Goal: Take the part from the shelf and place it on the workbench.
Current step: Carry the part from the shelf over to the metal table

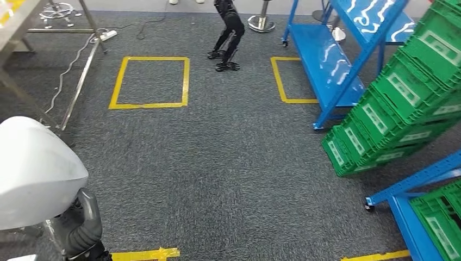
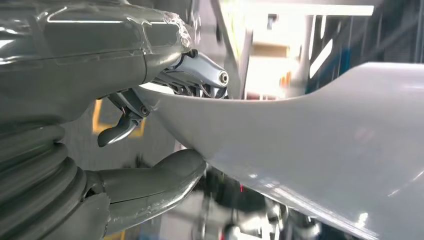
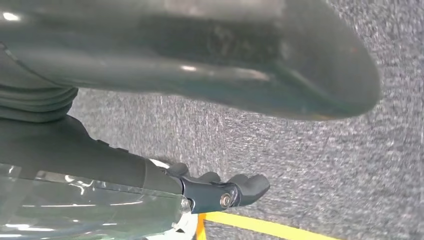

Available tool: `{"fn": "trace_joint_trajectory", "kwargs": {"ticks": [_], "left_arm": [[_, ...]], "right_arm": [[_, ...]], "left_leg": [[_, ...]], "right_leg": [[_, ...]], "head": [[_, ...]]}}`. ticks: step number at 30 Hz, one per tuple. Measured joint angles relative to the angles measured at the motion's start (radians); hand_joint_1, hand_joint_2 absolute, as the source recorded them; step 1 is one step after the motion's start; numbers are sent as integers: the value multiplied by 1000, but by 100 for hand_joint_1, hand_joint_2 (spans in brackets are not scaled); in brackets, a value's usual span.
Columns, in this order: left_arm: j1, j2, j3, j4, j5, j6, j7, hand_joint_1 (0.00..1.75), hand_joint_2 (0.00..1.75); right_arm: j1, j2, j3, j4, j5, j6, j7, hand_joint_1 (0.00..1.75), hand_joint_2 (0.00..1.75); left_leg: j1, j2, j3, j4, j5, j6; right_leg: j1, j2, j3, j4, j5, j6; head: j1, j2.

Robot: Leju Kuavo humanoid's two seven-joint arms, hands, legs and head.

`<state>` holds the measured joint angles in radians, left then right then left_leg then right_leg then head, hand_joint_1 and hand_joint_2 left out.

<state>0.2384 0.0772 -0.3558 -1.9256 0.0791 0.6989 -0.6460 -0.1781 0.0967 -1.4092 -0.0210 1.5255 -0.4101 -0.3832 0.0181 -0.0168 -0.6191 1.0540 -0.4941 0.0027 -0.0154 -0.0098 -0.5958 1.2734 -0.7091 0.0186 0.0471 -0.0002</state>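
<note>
The part (image 1: pixel 32 168) is a large smooth white curved shell at the lower left of the head view. My left hand (image 1: pixel 84 231) holds it from below. In the left wrist view the shell (image 2: pixel 310 145) sits clamped between the thick grey thumb (image 2: pixel 160 180) and the darker fingers (image 2: pixel 200 75) of my left hand (image 2: pixel 125 125). My right hand (image 3: pixel 100 165) hangs over grey carpet with nothing in it, thumb (image 3: pixel 225 65) apart from the fingers (image 3: pixel 240 187). The blue shelf (image 1: pixel 331 70) stands at the right. A metal-framed table (image 1: pixel 16 32) shows at the top left.
Green crates (image 1: pixel 413 92) stand stacked on the carpet between blue racks at the right. Yellow tape squares (image 1: pixel 149 81) mark the carpet ahead. A small black legged robot (image 1: pixel 228 38) stands further off, with a stool base (image 1: pixel 261 22) behind it. A power strip (image 1: pixel 106 35) lies by the table legs.
</note>
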Motion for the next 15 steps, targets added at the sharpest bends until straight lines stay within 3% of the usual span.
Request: {"fn": "trace_joint_trajectory", "kwargs": {"ticks": [1, 2, 5, 7, 8, 9, 11, 13, 15], "left_arm": [[8, -12, 16, 4, -17, 0, 0, 175, 175], [14, -26, 33, 8, -34, 0, 0, 175, 175], [22, -71, 84, 19, -66, 0, 0, 175, 175], [29, -101, 117, 25, -70, 0, 0, 175, 175], [34, -115, 133, 28, -70, 0, 0, 175, 175], [41, -128, 151, 30, -72, 0, 0, 175, 175], [49, -153, 186, 32, -86, 0, 0, 175, 175], [52, -176, 216, 32, -107, 1, 0, 175, 175], [55, -198, 241, 32, -120, 1, 0, 175, 175]], "right_arm": [[1, 0, 0, 0, 0, 0, 2, 0, 0], [1, 0, 0, 0, 0, 1, 5, 0, 0], [-2, 0, 0, 0, 0, 1, 7, 0, 0], [-4, -2, 0, 1, 0, 2, 7, 0, 0], [-6, -2, 0, 1, 0, 2, 8, 0, 0], [-8, -1, 0, 1, 0, 2, 8, 0, 0], [-11, 1, 1, 1, 0, 2, 10, 0, 0], [-10, 3, 1, 0, 0, 3, 11, 0, 0], [-6, 4, 1, 0, 0, 3, 12, 0, 0]], "left_leg": [[-5, -16, -1, 0, 2, 3], [-9, -30, -1, 0, 3, 5], [-14, -67, 0, -2, 10, 9], [-11, -86, -6, -5, 18, 4], [-9, -96, -8, -9, 24, -2], [-9, -95, -10, -10, 27, -6], [-12, -42, -25, 13, 5, -12], [-11, 15, -68, 106, -60, -22], [-2, 18, -113, 213, -111, -38]], "right_leg": [[6, 4, -7, 10, 10, -10], [14, 9, 2, -18, 38, -21], [36, 58, 72, -199, 141, -58], [41, 81, 90, -253, 157, -72], [42, 76, 91, -261, 161, -74], [41, 68, 95, -274, 168, -74], [37, 48, 106, -305, 189, -71], [35, 20, 109, -322, 201, -66], [33, -10, 105, -321, 202, -63]], "head": [[4, 0], [7, 0], [7, 0], [10, 0], [13, 0], [17, 0], [16, 0], [6, 0], [-1, 0]]}}
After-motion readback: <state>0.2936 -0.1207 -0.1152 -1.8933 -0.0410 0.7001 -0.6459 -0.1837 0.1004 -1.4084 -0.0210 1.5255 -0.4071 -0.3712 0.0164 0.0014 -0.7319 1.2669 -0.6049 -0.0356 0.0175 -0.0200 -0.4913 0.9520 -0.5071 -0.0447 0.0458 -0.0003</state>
